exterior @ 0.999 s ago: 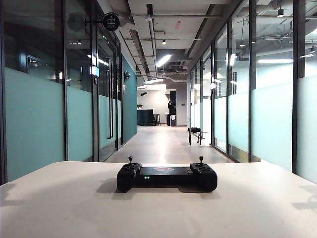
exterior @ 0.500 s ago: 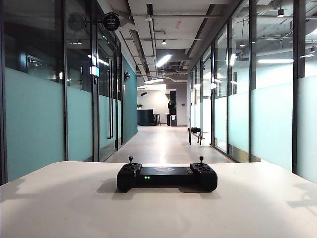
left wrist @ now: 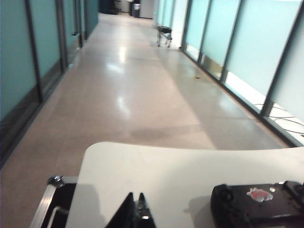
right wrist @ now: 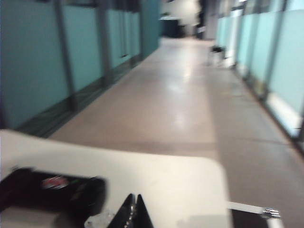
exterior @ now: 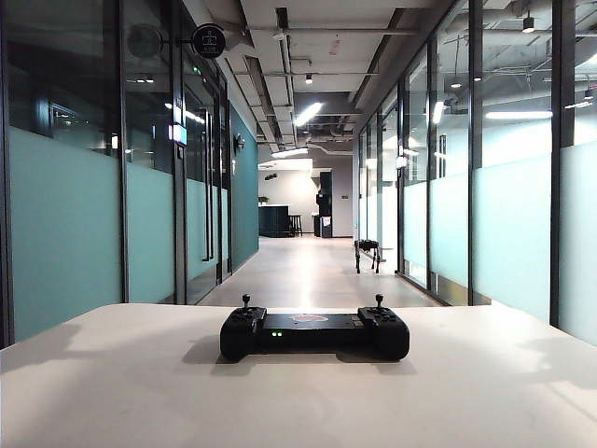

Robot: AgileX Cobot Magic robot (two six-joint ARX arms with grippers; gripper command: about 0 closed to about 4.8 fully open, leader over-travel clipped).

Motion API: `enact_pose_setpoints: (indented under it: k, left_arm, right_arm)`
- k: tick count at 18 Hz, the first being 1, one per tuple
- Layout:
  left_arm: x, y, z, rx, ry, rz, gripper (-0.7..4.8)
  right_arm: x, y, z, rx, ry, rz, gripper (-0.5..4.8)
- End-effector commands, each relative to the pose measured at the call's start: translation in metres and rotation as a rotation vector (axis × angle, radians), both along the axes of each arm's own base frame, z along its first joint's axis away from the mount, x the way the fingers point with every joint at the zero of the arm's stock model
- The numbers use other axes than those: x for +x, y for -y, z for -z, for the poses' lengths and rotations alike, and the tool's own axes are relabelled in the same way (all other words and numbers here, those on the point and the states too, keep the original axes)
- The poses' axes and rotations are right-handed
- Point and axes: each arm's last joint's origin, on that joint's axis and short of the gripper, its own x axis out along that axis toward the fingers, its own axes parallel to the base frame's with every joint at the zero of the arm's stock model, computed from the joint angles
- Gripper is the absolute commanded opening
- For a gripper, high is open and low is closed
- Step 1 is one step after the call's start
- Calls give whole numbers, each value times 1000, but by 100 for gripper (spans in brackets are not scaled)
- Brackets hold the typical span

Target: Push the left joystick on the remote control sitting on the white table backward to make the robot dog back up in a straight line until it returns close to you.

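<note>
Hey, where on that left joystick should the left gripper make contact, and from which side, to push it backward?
Meet the left joystick at its small knob tip, coming from the hallway side. It is a thin upright stick on the remote control, so the top probably gives most leverage. The left gripper and right gripper both hover shut, short of the controller; one closed fingertip would likely do.

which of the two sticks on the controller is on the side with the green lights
The left joystick, on the remote control's left end in the exterior view; the green lights glow just beside that end. The right stick stands far from them.
</note>
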Motion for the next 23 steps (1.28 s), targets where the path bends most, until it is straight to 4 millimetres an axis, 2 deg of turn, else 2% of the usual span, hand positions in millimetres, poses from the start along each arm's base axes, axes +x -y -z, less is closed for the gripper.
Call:
enact_pose_setpoints:
  k: [1, 10, 19, 23]
  left_arm:
    - [9, 7, -6, 1, -8, 47, -6]
    - [36, 18, 3, 29, -107, 135, -6]
    - [50, 21, 14, 27, -178, 205, -6]
    - [62, 23, 9, 28, -190, 206, -5]
  right_arm:
    - [4, -8, -3, 1, 18, -54, -5]
    - [15, -24, 4, -9, -22, -139, -5]
    - [29, -40, 17, -24, -74, -163, -5]
    - [37, -48, 22, -22, -70, -173, -5]
